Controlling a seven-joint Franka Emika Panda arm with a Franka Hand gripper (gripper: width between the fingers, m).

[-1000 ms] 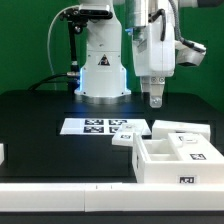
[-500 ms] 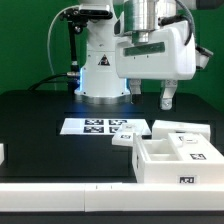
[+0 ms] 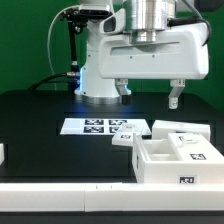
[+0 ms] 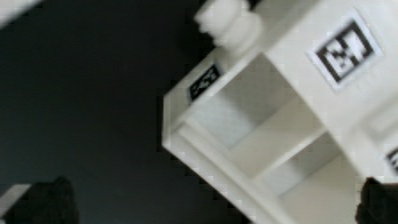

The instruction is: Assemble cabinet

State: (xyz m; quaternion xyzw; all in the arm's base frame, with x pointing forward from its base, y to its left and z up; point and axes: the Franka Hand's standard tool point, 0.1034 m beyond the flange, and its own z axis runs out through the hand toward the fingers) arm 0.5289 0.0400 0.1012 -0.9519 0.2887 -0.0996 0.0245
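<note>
- At 9 o'clock in the exterior view, a small white part [image 3: 2, 153] sits on the table's edge. The frame cuts it off, so I cannot tell what it is.
- The table [image 3: 40, 120] is matte black and flat. A green wall [image 3: 25, 40] rises behind it, and a white rail [image 3: 80, 195] runs along the front at 6 o'clock.
- The white robot base [image 3: 100, 62] stands at the back of the table, at about 11 o'clock from the picture's centre. Black cabling [image 3: 68, 45] is at its 9 o'clock side.
- The marker board [image 3: 105, 126] lies flat near the centre, at 6 o'clock from the base.
- The gripper [image 3: 148, 96] hangs high over the table at about 1 o'clock. Its fingers [image 3: 175, 97] are spread wide and empty, well above the parts.
- The cabinet [image 3: 175, 155] rests on the table at 4 o'clock. It is an open white box with its mouth up, inner walls showing, and tags on its front and top.
- A small white block [image 3: 125, 140] lies just beside the cabinet at its 10 o'clock; I cannot tell whether they touch.
- The wrist view is blurred. It shows the cabinet's open compartments and a tag [image 4: 342, 50] against the black surface, with dark fingertips [image 4: 45, 200] far apart at two corners.
</note>
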